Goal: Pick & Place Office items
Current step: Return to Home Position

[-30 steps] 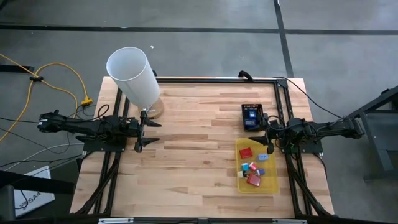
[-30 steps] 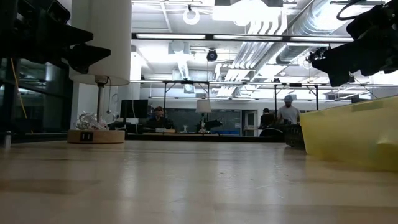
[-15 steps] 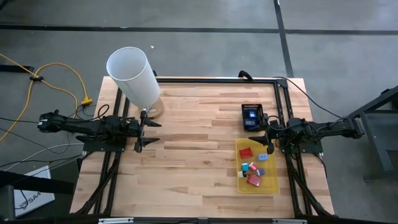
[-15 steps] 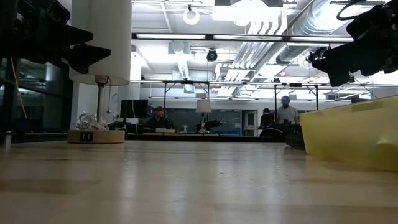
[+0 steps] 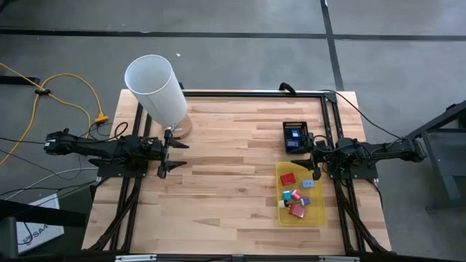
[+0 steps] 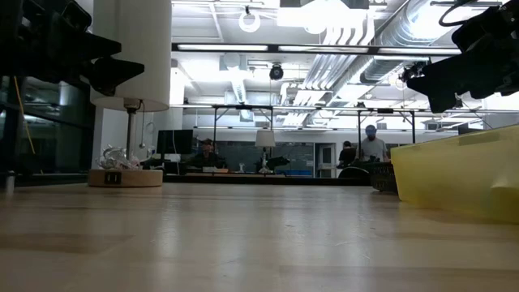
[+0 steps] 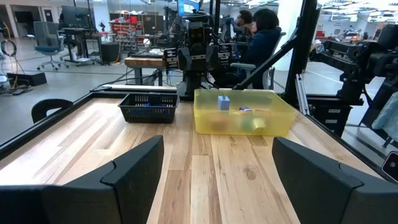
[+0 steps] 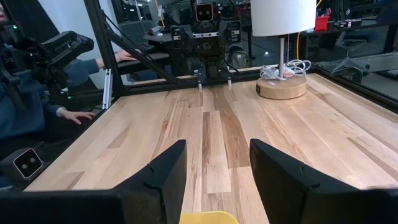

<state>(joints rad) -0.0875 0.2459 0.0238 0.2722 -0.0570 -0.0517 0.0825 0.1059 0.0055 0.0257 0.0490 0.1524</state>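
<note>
Hold right gripper still, part open and empty, by yellow tray holding office items; park left gripper, likewise part open.

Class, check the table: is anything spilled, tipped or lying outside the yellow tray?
Nothing stands out. The office items lie inside the yellow tray, the lamp stands upright, and the black basket sits beside it.

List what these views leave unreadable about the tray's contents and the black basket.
High view: office items in the yellow tray too small and overlapped to count.
Low view: the tray's wall hides them; the picture's right edge cuts the tray.
Right wrist view: only a sliver of tray, cut by the edge.
Black basket: contents too small in high view, behind mesh in left wrist view.
</note>
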